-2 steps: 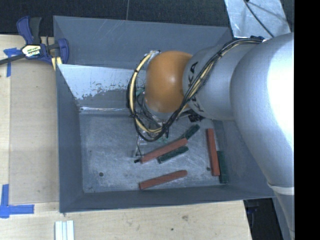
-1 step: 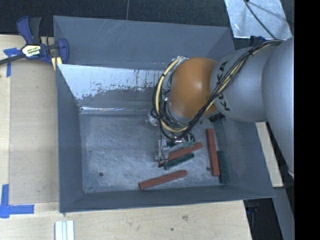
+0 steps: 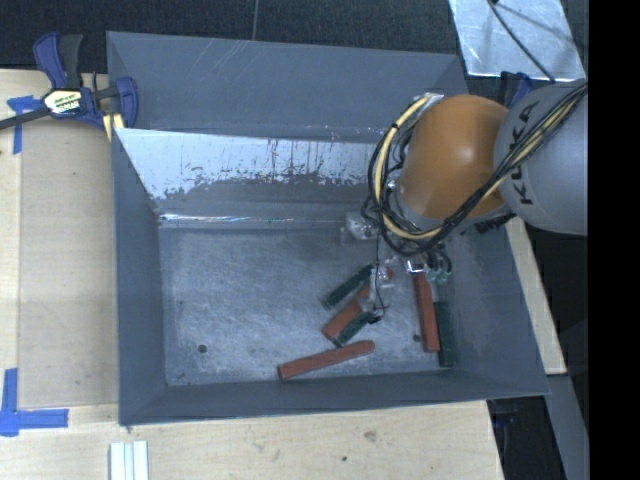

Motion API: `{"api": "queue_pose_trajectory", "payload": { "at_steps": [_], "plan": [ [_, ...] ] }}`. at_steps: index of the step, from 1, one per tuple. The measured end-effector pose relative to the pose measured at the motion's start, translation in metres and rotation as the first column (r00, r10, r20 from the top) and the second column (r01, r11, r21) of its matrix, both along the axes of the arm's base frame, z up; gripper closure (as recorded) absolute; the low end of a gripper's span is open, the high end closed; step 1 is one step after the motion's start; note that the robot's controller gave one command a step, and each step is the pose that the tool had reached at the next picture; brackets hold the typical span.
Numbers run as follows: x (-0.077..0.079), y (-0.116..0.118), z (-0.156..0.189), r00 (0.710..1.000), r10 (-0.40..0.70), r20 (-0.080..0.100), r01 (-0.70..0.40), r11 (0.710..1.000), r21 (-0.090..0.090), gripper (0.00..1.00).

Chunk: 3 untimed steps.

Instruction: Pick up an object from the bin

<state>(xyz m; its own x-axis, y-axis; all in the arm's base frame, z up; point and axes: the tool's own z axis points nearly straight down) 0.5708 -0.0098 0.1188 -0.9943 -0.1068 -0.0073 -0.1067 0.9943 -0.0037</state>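
Note:
My gripper [image 3: 380, 290] reaches down below the orange wrist cover into the right half of the bin. Its tip is right beside a short red-brown stick [image 3: 343, 323] with a dark end, and I cannot tell whether they touch. A dark green stick [image 3: 346, 289] lies slanted just left of the gripper. To the gripper's right, a longer red-brown bar [image 3: 427, 314] with a dark green strip beside it runs along the bin's right wall. Another red-brown bar [image 3: 325, 360] lies nearly flat by the front wall.
The arm and its cabling hang over the bin's right rear part and hide the floor beneath them. A small dark speck [image 3: 202, 348] sits on the floor at the front left.

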Motion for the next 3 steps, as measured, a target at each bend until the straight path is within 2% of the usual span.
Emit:
{"api": "queue_pose_trajectory", "payload": {
  "at_steps": [1,2,3],
  "plan": [
    [-0.005,-0.007,-0.048,0.957,0.290,-0.008,-0.290,0.957,0.004,0.00],
    [-0.004,-0.008,-0.044,0.958,0.287,-0.010,-0.287,0.958,0.003,1.00],
    [-0.009,0.025,0.096,0.870,0.493,0.002,-0.493,0.870,-0.002,1.00]
  ]
}}
